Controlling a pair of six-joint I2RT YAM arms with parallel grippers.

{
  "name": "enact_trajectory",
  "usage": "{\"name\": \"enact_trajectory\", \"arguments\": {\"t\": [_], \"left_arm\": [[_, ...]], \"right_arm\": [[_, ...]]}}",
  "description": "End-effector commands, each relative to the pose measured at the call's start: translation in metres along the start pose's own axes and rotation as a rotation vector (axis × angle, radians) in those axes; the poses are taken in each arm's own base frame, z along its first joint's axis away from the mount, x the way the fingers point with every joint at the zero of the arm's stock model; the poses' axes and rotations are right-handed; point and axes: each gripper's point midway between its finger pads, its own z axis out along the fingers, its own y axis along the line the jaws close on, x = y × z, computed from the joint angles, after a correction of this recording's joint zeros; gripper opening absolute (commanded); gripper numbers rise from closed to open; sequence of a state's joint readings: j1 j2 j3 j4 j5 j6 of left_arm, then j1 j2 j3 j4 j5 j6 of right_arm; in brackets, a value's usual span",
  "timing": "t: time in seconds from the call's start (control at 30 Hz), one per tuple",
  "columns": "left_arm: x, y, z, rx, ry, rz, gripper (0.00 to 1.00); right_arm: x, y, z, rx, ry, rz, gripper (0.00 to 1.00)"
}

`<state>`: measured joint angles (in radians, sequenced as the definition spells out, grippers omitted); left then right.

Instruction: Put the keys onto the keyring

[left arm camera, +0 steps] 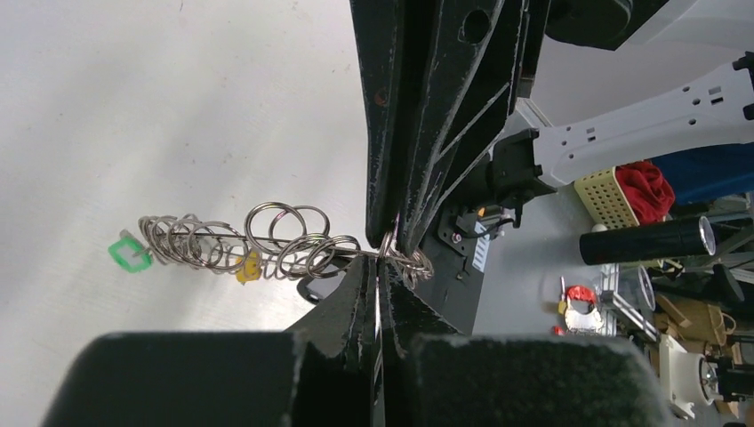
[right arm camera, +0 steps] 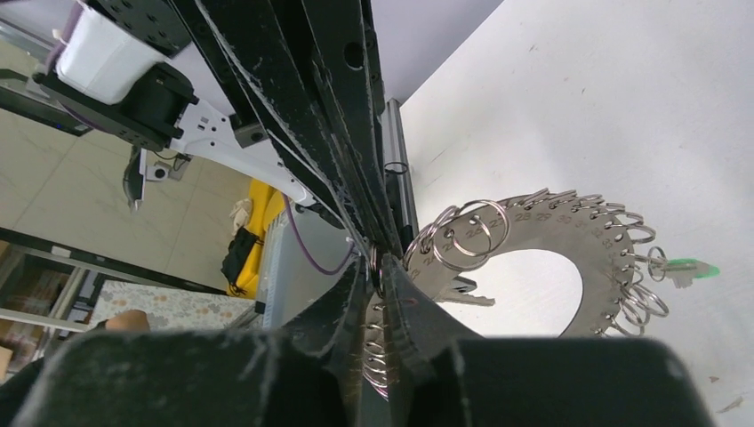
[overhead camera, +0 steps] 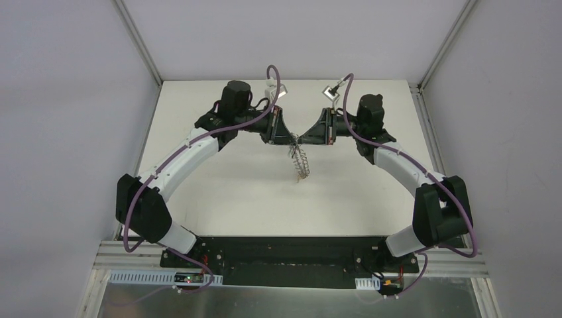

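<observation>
Left pincer [left arm camera: 384, 258] and right pincer [right arm camera: 378, 267] both pinch the grey metal keyring [right arm camera: 551, 231] above the white tabletop [overhead camera: 225, 192]; plastic-headed keys [left arm camera: 131, 253] look attached, so set-down likely follows.

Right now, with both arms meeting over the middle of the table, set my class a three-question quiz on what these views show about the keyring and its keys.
1. True or false: the keyring lies flat on the table, untouched by either gripper.
2. Which key hangs at the end of the keyring farthest from the grippers? A. green-headed key B. red-headed key C. blue-headed key
3. Fill in: the left gripper and the right gripper both pinch the ____.
Key: 1 false; 2 A; 3 keyring.
</observation>
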<state>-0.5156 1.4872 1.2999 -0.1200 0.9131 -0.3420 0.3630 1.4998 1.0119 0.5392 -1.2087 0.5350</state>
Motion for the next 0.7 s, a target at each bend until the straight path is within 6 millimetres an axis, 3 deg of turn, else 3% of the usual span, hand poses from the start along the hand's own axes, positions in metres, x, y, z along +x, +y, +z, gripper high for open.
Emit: {"name": "enact_trajectory", "arguments": {"t": [0.0, 0.1, 0.13, 0.27, 0.67], "left_arm": [[-0.012, -0.02, -0.011, 0.016, 0.038, 0.09, 0.0], [0.003, -0.025, -0.02, -0.014, 0.136, 0.118, 0.0], [0.015, -0.029, -0.025, -0.026, 0.215, 0.153, 0.0], [0.024, -0.034, -0.032, -0.046, 0.299, 0.156, 0.0], [0.023, -0.057, -0.03, 0.025, 0.311, 0.158, 0.0]], "right_arm": [[-0.003, 0.028, -0.007, -0.039, 0.044, -0.189, 0.18], [0.0, 0.028, -0.009, -0.005, 0.083, -0.256, 0.27], [0.005, 0.032, -0.01, 0.019, 0.12, -0.329, 0.35], [0.012, 0.044, -0.008, 0.036, 0.17, -0.401, 0.43], [0.03, 0.058, 0.001, -0.019, 0.228, -0.424, 0.44]]}}
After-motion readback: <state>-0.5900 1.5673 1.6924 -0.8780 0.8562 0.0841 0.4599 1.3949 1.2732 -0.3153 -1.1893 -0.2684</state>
